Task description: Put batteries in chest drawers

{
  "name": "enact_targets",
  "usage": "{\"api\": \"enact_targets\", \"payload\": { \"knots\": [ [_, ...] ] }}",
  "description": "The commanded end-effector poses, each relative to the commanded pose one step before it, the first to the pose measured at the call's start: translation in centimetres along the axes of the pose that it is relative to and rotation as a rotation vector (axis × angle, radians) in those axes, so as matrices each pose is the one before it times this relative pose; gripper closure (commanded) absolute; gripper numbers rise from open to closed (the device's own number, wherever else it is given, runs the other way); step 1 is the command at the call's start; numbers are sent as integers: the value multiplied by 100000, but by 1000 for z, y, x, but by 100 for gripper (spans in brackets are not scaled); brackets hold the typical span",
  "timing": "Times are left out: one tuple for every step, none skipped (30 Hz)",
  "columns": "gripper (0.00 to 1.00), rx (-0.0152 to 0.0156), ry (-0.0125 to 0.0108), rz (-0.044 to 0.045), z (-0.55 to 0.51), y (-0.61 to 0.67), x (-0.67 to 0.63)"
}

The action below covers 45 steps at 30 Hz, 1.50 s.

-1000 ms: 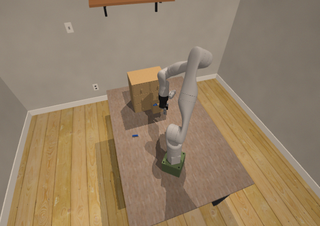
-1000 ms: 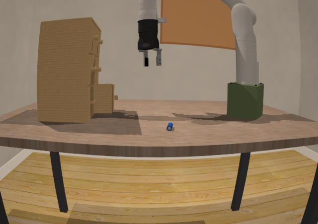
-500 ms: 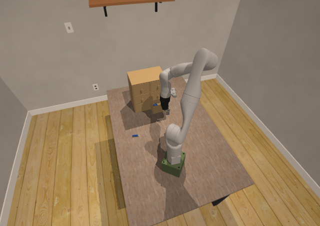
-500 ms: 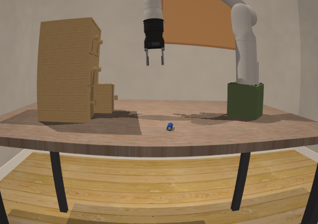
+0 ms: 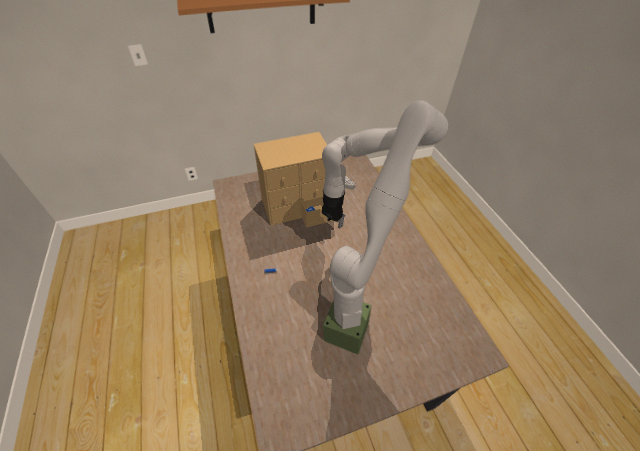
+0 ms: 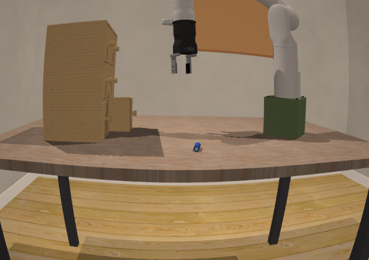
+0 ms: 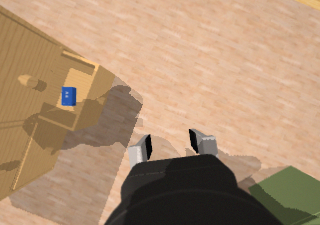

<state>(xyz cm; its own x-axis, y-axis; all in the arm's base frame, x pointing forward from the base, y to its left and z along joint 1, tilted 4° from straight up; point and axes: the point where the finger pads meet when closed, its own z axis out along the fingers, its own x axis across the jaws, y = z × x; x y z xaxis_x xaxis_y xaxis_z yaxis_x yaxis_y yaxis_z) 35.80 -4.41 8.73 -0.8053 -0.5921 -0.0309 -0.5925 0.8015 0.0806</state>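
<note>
The small wooden chest (image 5: 292, 175) stands at the far end of the table, and also shows in the exterior view (image 6: 78, 81). Its bottom right drawer (image 5: 314, 213) (image 6: 121, 114) is pulled out. A blue nine-volt battery (image 7: 68, 95) (image 5: 310, 208) lies inside that drawer. The blue AAA battery (image 5: 269, 270) (image 6: 196, 147) lies on the table away from the chest. My gripper (image 6: 180, 67) (image 7: 170, 140) is open and empty. It hangs high above the table, to the right of the open drawer, fingers pointing down.
The arm's green base block (image 5: 347, 327) (image 6: 284, 116) stands on the table, and its corner shows in the wrist view (image 7: 290, 195). The other drawers look pushed in. A wall shelf (image 5: 262, 0) hangs above.
</note>
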Motion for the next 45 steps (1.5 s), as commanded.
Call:
{"api": "enact_targets", "payload": {
  "knots": [
    [0,-628,-259,65,4,-264,489],
    [0,121,-65,-4025,-62,22,30],
    [0,131,-63,-3980,-63,24,27],
    [0,142,-59,-3932,-64,27,25],
    [0,151,-55,-3881,-64,29,23],
    [0,161,-50,-3827,-65,32,21],
    [0,169,-45,-3770,-65,33,18],
    [0,176,-39,-3709,-65,35,16],
    [0,183,-32,-3646,-65,36,14],
    [0,189,-25,-3580,-65,38,12],
    [0,194,-18,-3511,-65,39,11],
    [0,198,-11,-3440,-65,39,9],
    [0,201,-3,-3366,-64,40,7],
    [0,203,4,-3290,-64,41,6],
    [0,205,12,-3211,-63,41,4],
    [0,205,19,-3130,-62,41,3],
    [0,0,0,0,0,0,0],
    [0,0,0,0,0,0,0],
    [0,205,26,-3047,-61,41,2],
    [0,204,33,-2963,-60,41,1],
    [0,202,39,-2876,-59,40,0],
    [0,199,45,-2788,-58,40,-1],
    [0,196,50,-2699,-57,39,-2],
    [0,192,55,-2608,-55,39,-3],
    [0,187,60,-2515,-54,38,-3],
    [0,182,63,-2422,-52,37,-4],
    [0,176,67,-2328,-50,36,-4],
    [0,170,69,-2233,-49,35,-5],
    [0,164,71,-2138,-47,34,-5],
    [0,157,73,-2042,-45,33,-5],
    [0,151,74,-1946,-43,32,-5],
    [0,144,74,-1850,-41,30,-6],
    [0,136,74,-1754,-39,29,-6],
    [0,0,0,0,0,0,0],
    [0,0,0,0,0,0,0],
    [0,129,73,-1658,-37,28,-6],
    [0,122,71,-1563,-35,26,-6],
    [0,114,70,-1468,-33,25,-5],
    [0,107,68,-1375,-31,24,-5],
    [0,100,65,-1282,-29,22,-5],
    [0,93,62,-1191,-27,21,-5],
    [0,86,59,-1102,-25,19,-5],
    [0,79,55,-1014,-23,18,-4],
    [0,72,52,-928,-21,16,-4],
    [0,65,48,-844,-20,15,-4]
  ]
}}
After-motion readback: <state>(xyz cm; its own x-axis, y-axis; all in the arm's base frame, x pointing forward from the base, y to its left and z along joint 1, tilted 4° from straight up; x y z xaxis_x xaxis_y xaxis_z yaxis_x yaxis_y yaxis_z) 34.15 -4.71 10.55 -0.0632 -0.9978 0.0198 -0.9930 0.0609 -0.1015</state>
